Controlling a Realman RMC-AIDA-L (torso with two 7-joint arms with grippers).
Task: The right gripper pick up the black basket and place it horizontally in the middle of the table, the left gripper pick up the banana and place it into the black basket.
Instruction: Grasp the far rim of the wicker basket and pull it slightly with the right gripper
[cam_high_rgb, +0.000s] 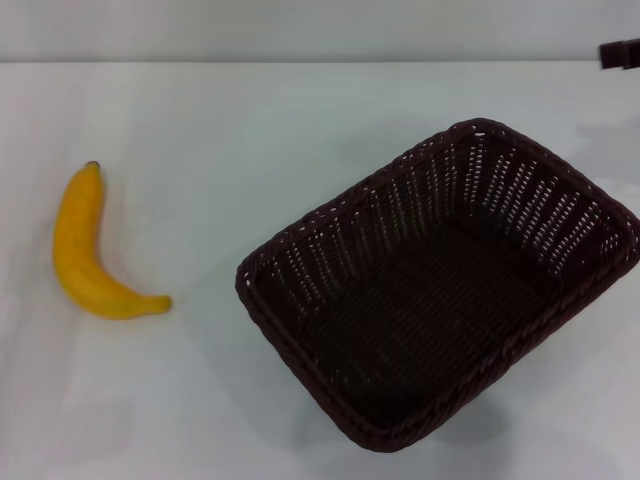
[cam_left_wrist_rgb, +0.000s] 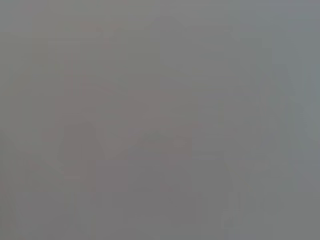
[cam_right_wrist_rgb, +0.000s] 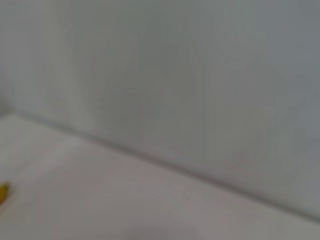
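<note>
At the left of the table (cam_high_rgb: 300, 110) we find the banana (cam_high_rgb: 78, 250), lying flat on the white surface. Its dark stem tip points to the far side, and its body curves toward the near right, where the blunt end rests. It touches nothing else (the right wrist view catches only a yellow sliver of it (cam_right_wrist_rgb: 3, 192) at the frame border).

Moving right, a strip of bare surface separates the banana from the black basket (cam_high_rgb: 440, 290); the two are well apart. The basket stands upright on its base, mouth open upward, and sits right of the table's middle. It is turned diagonally: one corner points to the near side, the opposite corner to the far right. We see its woven floor, slotted walls and braided rim.

At the far right border we see a small dark part of the right gripper (cam_high_rgb: 620, 53), held beyond the basket and clear of it. We cannot tell how its pincer stands.

The left gripper appears in no view.
</note>
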